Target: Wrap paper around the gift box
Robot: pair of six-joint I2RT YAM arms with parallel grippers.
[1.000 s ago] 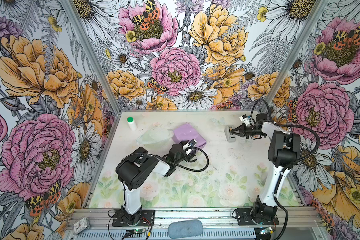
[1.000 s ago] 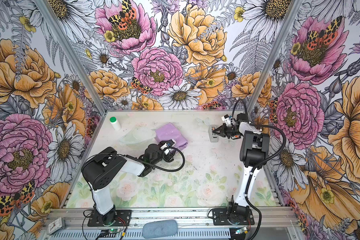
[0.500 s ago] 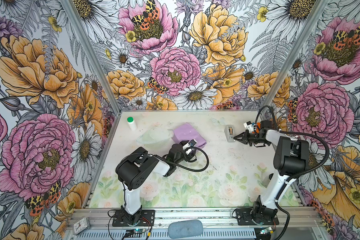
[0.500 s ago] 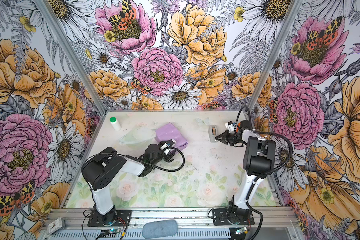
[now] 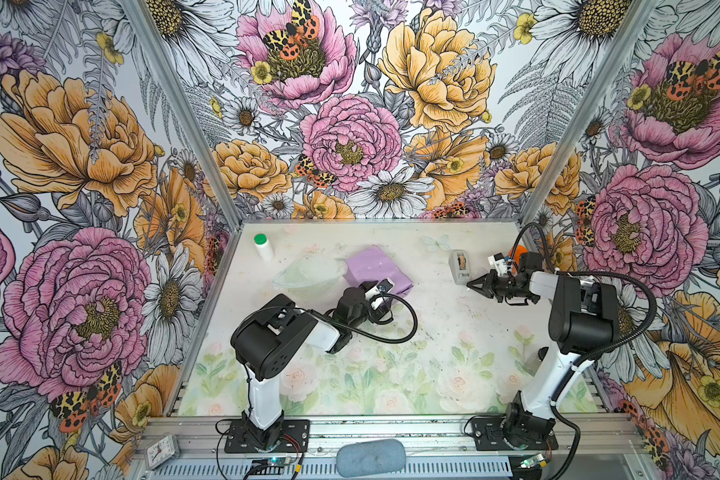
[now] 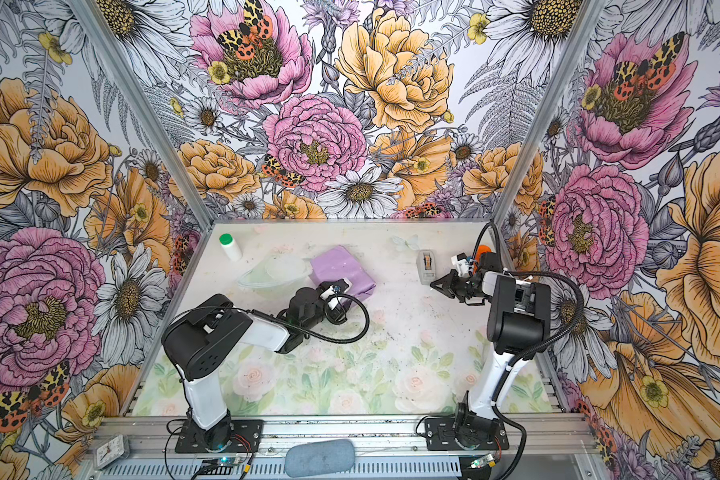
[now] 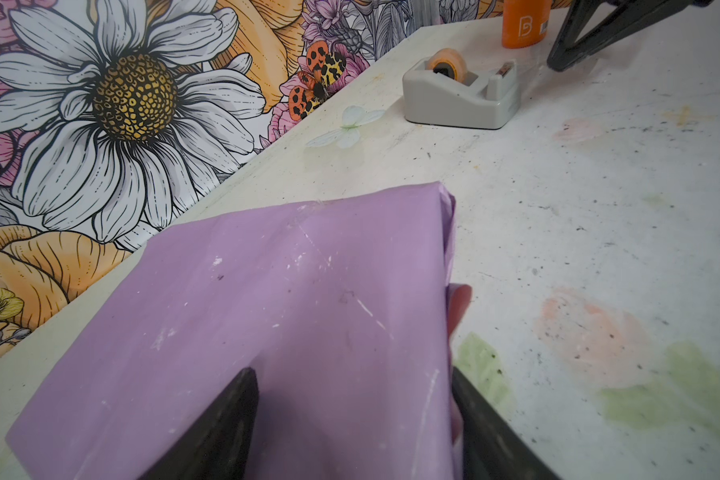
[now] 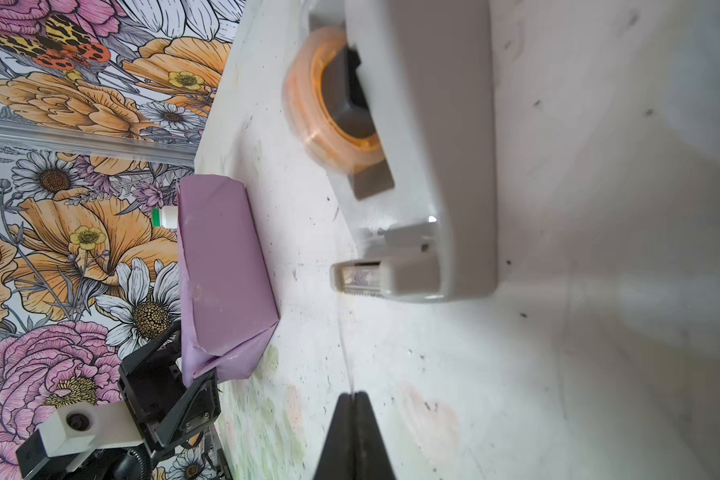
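Note:
The paper point(image 5: 375, 268) is lilac and folded around the gift box, which is hidden underneath; the parcel lies at the back middle of the table in both top views point(image 6: 341, 270). My left gripper point(image 7: 352, 374) is clamped on the parcel's near end, one finger on its top face and the other against its side edge point(image 8: 221, 270). My right gripper point(image 8: 354, 395) is shut, and a thin clear strip of tape point(image 8: 341, 340) runs from its tips to the cutter of the grey tape dispenser point(image 8: 433, 166). It hovers just in front of the dispenser point(image 5: 459, 266).
A white bottle with a green cap point(image 5: 263, 247) stands at the back left. A pale green shape is printed on the table beside the parcel. An orange bottle point(image 5: 518, 251) stands behind my right wrist by the right wall. A small clock point(image 5: 161, 444) rests on the front rail.
My right gripper has drawn back from the dispenser's cutter toward the table's front, still shut, pulling tape out. The left arm and the parcel have not moved.

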